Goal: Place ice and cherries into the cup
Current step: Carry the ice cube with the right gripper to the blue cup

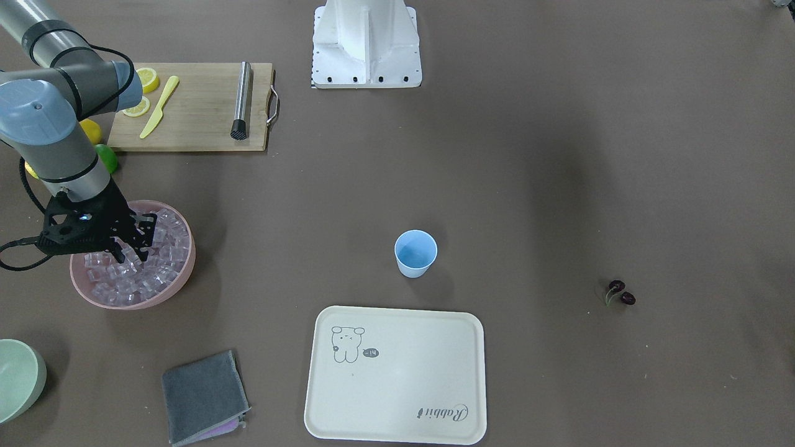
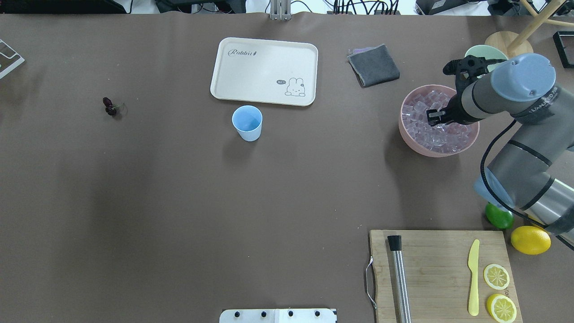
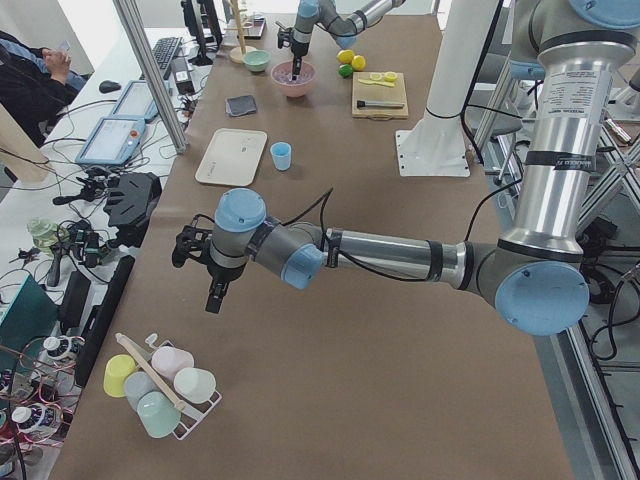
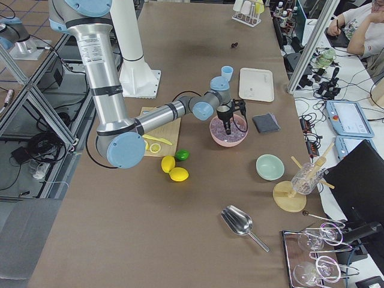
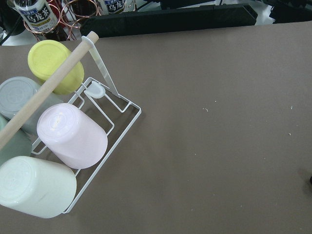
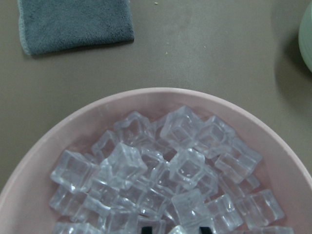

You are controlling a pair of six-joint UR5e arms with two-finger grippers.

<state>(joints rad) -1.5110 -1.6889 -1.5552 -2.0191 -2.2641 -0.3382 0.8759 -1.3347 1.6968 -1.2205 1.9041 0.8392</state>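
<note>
The ice (image 6: 165,165) is a heap of clear cubes in the pink bowl (image 2: 406,134), also seen from the front (image 1: 133,279). My right gripper (image 1: 128,253) points down into the bowl. Its jaws are open, with the fingertips (image 6: 146,227) among the cubes and one cube between them. The light-blue cup (image 2: 247,122) stands upright and empty mid-table, beside the tray (image 1: 415,252). The cherries (image 2: 109,106) lie on the bare table far to the left (image 1: 621,293). My left gripper (image 3: 213,290) hangs over the table's far left end; I cannot tell if it is open or shut.
A cream tray (image 2: 264,69) and a grey cloth (image 2: 373,65) lie beyond the cup. A pale green bowl (image 1: 18,379) stands near the pink bowl. A cutting board (image 2: 439,273) holds a muddler, knife and lemon slices. A rack of pastel cups (image 5: 63,141) sits under the left wrist.
</note>
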